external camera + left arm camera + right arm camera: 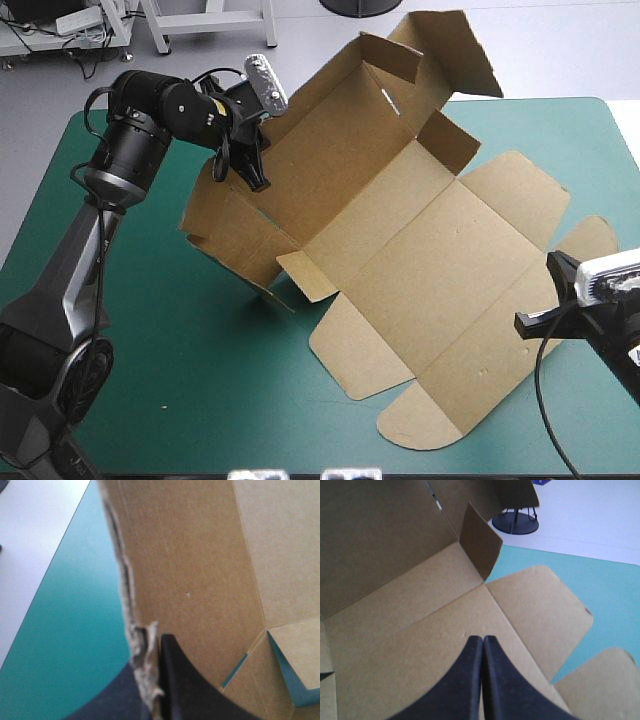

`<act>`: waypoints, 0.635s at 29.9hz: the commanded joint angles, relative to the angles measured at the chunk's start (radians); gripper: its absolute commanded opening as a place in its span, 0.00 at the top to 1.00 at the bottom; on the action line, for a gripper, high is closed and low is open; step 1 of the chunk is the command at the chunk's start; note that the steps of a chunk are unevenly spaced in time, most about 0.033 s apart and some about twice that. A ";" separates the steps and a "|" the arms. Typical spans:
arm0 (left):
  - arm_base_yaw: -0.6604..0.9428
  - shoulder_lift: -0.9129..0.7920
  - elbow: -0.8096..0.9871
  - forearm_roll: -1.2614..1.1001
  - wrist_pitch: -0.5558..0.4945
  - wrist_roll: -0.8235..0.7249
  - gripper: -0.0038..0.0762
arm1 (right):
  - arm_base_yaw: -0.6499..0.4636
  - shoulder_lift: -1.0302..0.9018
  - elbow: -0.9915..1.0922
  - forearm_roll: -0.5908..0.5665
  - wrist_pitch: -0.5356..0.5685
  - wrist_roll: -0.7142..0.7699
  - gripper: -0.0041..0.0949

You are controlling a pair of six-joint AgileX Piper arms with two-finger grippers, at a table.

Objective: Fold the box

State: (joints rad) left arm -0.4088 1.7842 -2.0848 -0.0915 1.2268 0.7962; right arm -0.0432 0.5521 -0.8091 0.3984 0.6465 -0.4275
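The left fingers (257, 180) (165, 680) are clamped nearly together on the rough cut edge of a raised wall of the box (420, 250) (200, 555), the board sandwiched between them; one black finger lies against the inner face of that wall, and the other shows only as a dark blur on its outer side; beyond the outer finger lies the teal-green table (200, 380) (75, 630); ahead of these fingers the brown wall rises steeply, with a small side flap folded inward farther along; the box is half raised, its far-left panels tilted up off the table and its near-right panels lying flat, rounded flaps spread at the edges; the right fingers (525, 323) (481, 652) are pressed together into one pointed arch with nothing between them; under and ahead of them lies a flat panel of the box (395, 605), a short flap stands upright farther ahead, and a rounded flap lies beside them on the table (600, 590); whether their tip touches the board I cannot tell.
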 commanded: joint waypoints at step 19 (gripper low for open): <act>-0.317 -0.092 -0.026 0.450 -0.026 -0.045 0.96 | 0.000 0.211 -0.286 0.051 -0.022 -0.053 0.98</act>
State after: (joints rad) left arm -0.7027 1.7468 -2.0860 0.2991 1.2510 0.7707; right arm -0.0432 0.7375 -1.0318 0.4287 0.6846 -0.4706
